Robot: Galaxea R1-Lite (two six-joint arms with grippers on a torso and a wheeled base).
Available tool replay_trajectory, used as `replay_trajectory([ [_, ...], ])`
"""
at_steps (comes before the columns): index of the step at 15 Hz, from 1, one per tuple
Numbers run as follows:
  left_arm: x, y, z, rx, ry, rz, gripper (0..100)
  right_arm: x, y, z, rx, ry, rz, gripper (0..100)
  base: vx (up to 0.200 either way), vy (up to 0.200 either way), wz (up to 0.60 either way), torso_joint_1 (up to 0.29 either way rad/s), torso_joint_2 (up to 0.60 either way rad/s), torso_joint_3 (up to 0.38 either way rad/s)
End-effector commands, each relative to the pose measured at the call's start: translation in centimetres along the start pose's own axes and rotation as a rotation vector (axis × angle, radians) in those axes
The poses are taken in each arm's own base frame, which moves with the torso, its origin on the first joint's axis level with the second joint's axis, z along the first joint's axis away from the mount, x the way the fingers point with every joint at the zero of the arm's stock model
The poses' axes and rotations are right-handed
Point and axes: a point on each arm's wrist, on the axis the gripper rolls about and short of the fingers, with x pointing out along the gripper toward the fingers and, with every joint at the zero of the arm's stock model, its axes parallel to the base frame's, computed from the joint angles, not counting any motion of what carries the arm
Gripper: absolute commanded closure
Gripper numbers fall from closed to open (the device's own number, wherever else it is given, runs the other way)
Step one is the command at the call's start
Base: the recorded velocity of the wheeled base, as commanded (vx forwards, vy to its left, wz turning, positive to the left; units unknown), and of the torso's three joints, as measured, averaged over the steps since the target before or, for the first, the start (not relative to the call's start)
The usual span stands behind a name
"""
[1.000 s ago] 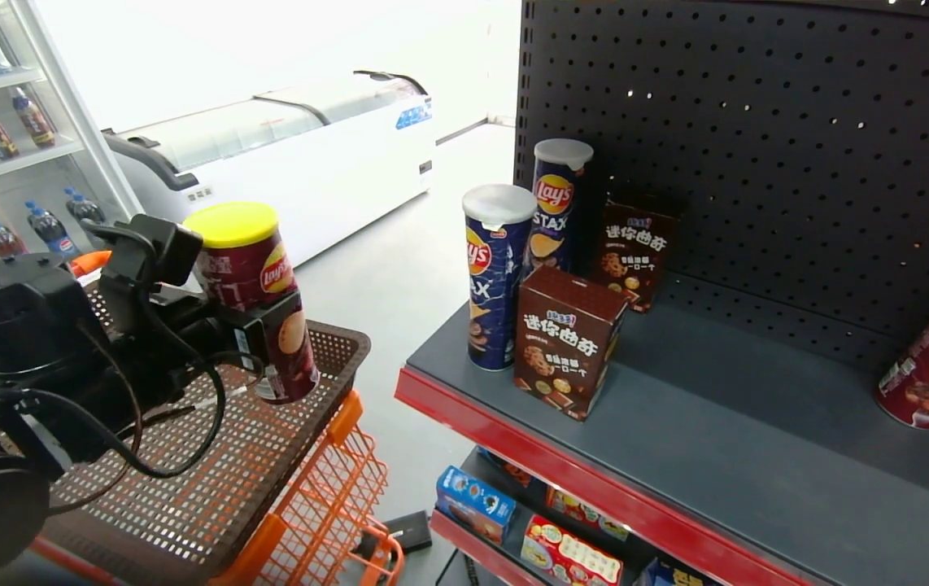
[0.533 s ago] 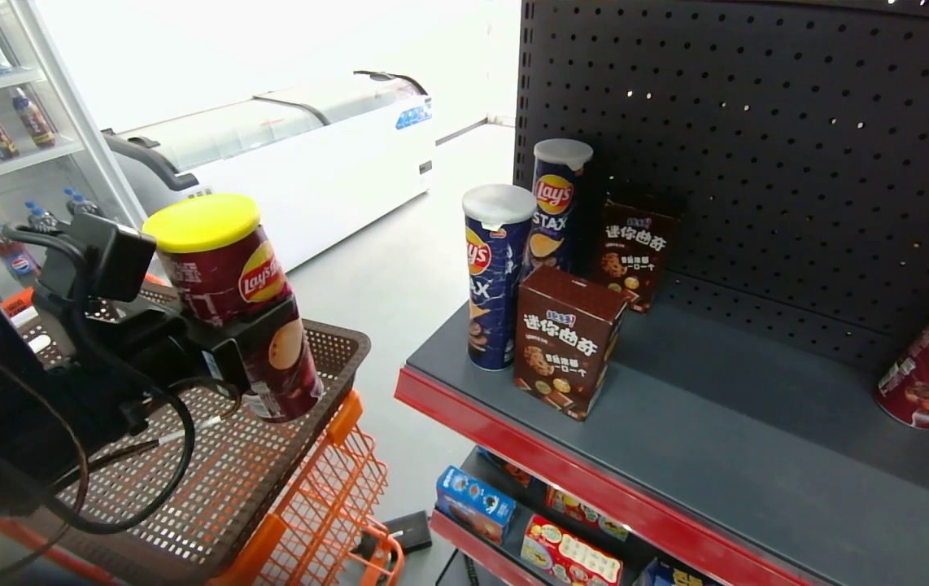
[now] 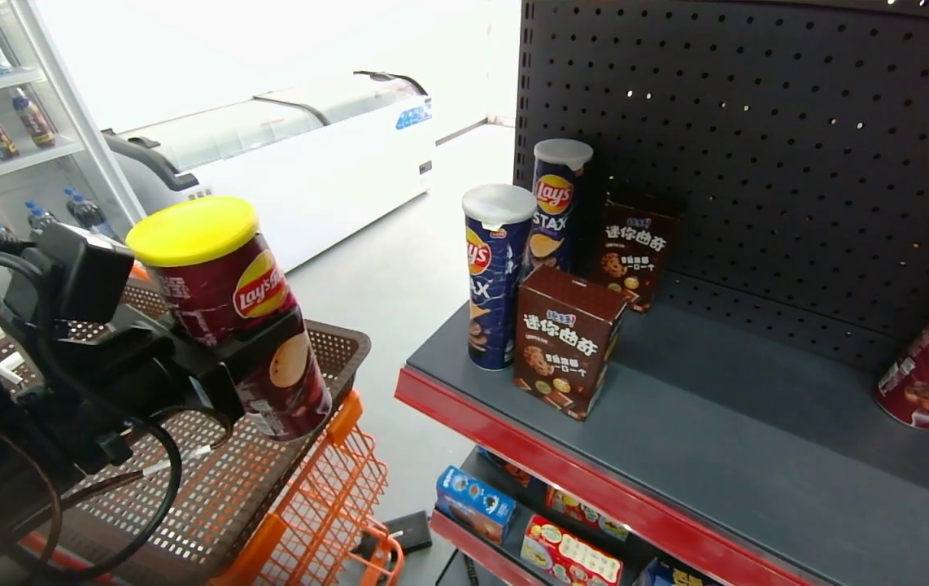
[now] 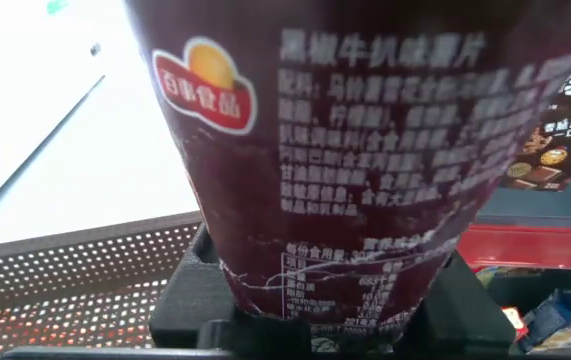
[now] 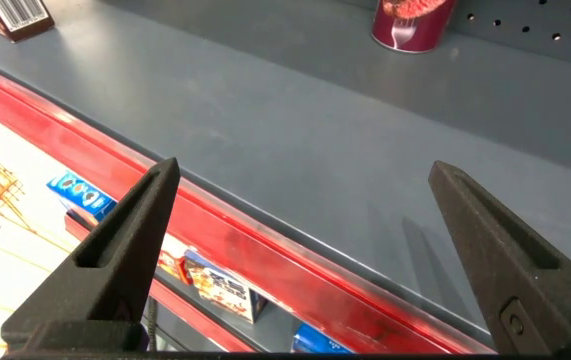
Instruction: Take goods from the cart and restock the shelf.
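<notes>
Transfer step: left gripper (image 3: pixel 265 346) jaws clenched on yellow-lidded chip can (image 3: pixel 216 281), slightly tilted, above cart basket (image 3: pixel 188 505). Right gripper (image 5: pixel 315 255) jaws released over shelf (image 3: pixel 717 423). Next: carry can across gap, stand it on bare shelf beside cookie box (image 3: pixel 566 342).

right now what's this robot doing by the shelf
The left gripper holds a dark red cylindrical chip can with a yellow lid above the brown perforated basket of the orange cart. It is not yet on the grey shelf, where blue chip cans and brown cookie boxes stand. The right gripper hangs open over that shelf.
</notes>
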Motion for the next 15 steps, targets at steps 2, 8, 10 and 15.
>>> replay_trajectory([
  [2,-0.4,-1.3,0.2,0.000,-0.011,-0.056,100,0.0,0.0,0.0,-0.001,0.000,0.000,0,0.000,0.000,0.00,0.000,0.00,0.000],
  [8,-1.1,-2.6,0.3,0.013,-0.022,-0.119,100,0.0,0.0,0.0,-0.001,0.000,0.000,0,0.000,0.000,0.00,0.000,0.00,0.000],
  [10,-1.1,-3.3,0.5,0.011,-0.027,-0.151,100,0.0,0.0,0.0,-0.001,0.000,0.000,0,0.000,0.000,0.00,0.000,0.00,0.000],
  [15,-2.6,-5.5,1.3,-0.007,0.052,-0.280,100,0.0,0.0,0.0,-0.001,0.000,0.000,0,0.000,0.000,0.00,0.000,0.00,0.000],
])
